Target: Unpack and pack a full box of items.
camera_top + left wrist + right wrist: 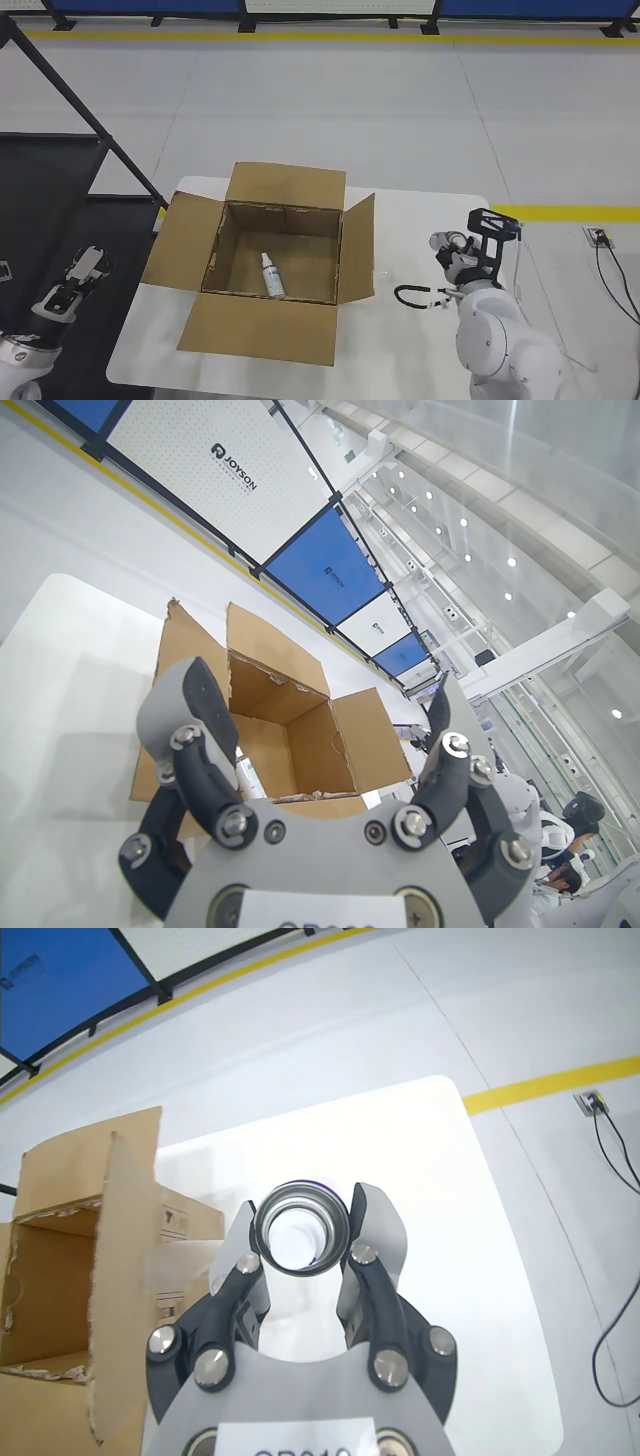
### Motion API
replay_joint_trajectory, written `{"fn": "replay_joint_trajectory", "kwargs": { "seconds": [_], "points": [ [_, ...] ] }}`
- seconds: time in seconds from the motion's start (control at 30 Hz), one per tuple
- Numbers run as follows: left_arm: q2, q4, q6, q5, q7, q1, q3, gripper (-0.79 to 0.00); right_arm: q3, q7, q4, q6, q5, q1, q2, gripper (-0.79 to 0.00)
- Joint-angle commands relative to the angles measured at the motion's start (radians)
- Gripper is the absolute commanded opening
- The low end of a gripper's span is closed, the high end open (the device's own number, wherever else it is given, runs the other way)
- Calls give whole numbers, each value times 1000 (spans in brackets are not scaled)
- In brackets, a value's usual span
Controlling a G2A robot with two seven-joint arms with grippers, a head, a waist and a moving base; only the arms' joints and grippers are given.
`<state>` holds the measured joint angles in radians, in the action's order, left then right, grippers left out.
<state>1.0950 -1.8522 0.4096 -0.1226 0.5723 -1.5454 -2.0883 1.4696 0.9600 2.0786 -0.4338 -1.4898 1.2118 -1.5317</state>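
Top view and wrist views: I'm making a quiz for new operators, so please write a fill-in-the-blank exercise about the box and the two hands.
1. The hand gripping the metal-rimmed can is the robot's ____ one.
2. The left hand is ____ and holds nothing.
3. The white bottle lies ____ the cardboard box.
Missing words: right; open; inside.

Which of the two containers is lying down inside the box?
The white bottle, flat on the floor of the cardboard box. The other, a metal-rimmed can, is outside the box, clamped in the right gripper.
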Motion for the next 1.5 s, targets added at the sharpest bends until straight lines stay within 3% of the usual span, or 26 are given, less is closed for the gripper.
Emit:
{"fn": "replay_joint_trajectory", "kwargs": {
  "seconds": [0.0,0.27,0.57,0.63,0.67,0.7,0.73,0.77,1.0,1.13,1.3,1.37,1.47],
  "points": [
    [0,0,0,0,0,0,0,0,33,24,-72,8,13,-21,2,-785],
    [0,0,0,0,0,0,0,0,86,24,-447,41,36,-172,9,-785],
    [0,0,0,0,0,0,0,0,115,-20,-597,67,44,-221,18,-779],
    [0,0,0,0,0,0,0,0,119,-24,-606,74,52,-224,20,-619],
    [0,0,0,0,0,0,0,0,123,-27,-609,74,58,-223,20,-462],
    [0,0,0,0,0,0,0,0,127,-31,-610,75,65,-222,21,-372],
    [0,0,0,0,0,0,0,0,131,-36,-608,77,71,-220,22,-65],
    [0,0,0,0,0,0,0,0,134,-40,-606,77,76,-217,23,0],
    [0,0,0,0,0,0,0,0,139,-49,-540,40,64,-193,26,0],
    [0,0,0,0,0,0,0,0,96,-138,-353,24,114,-142,18,0],
    [0,0,0,0,0,0,0,0,-96,-230,-93,113,86,-75,7,0],
    [0,0,0,0,0,0,0,0,-183,-204,-82,174,73,-116,3,0],
    [0,0,0,0,0,0,0,0,-310,-117,-177,237,71,-255,-11,0]
  ]
}}
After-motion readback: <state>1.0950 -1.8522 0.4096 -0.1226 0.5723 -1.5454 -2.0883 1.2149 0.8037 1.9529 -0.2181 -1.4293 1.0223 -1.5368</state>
